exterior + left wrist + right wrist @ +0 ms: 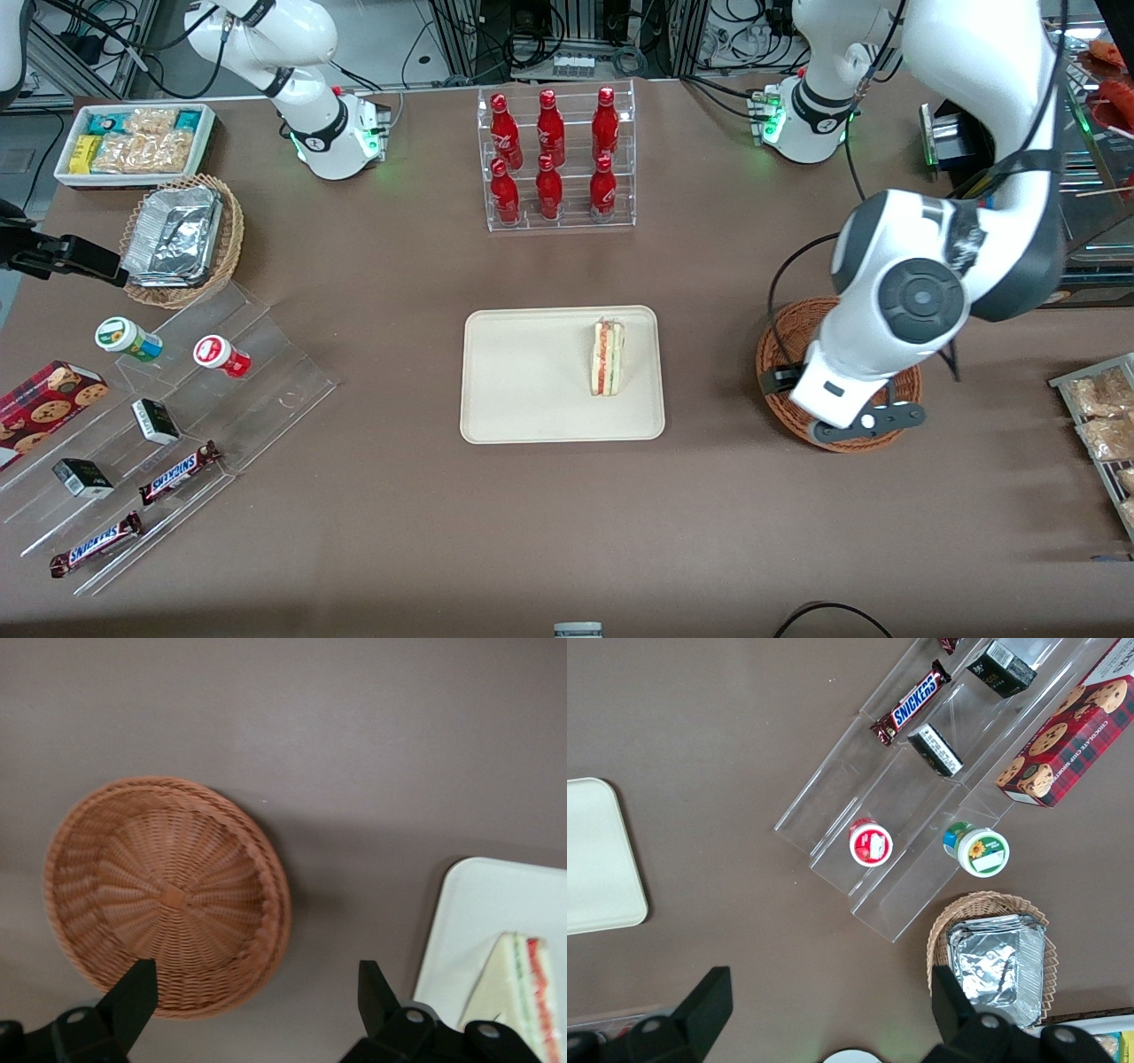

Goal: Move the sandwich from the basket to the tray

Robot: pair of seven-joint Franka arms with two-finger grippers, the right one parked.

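- Landmark for everything here: the tray [532, 399].
- The sandwich [608, 357] is already on the tray, lying on its side near the tray edge that faces the working arm's end of the table. Nothing is touching it.
- Its long axis runs along the tray's short side, with the red and green filling edge facing up.
- The basket [164, 895] sits on the table off that same tray edge, clear of it, and it is empty: the wrist view shows bare weave down to the centre.
- Our gripper [257, 992] hangs above the table between basket and tray, nearer the basket, with the fingers [133, 992] spread wide and nothing between them.
- Key relation: from the gripper the sandwich lies tray-ward and the basket the other way. We read the transfer as done, so any coming move is a retreat, not a grasp. It should go up and away from the tray so a finger does not clip the wedge.
- View differences: from the front, the arm's wrist housing covers much of the basket [780, 354] and hides the fingers, so the basket's contents and the jaw state cannot be read there.
- The wrist view settles both, but shows only a corner of the tray [461, 921] and a slice of the sandwich [518, 992].
- The front view alone shows the whole tray and confirms a single sandwich on it.
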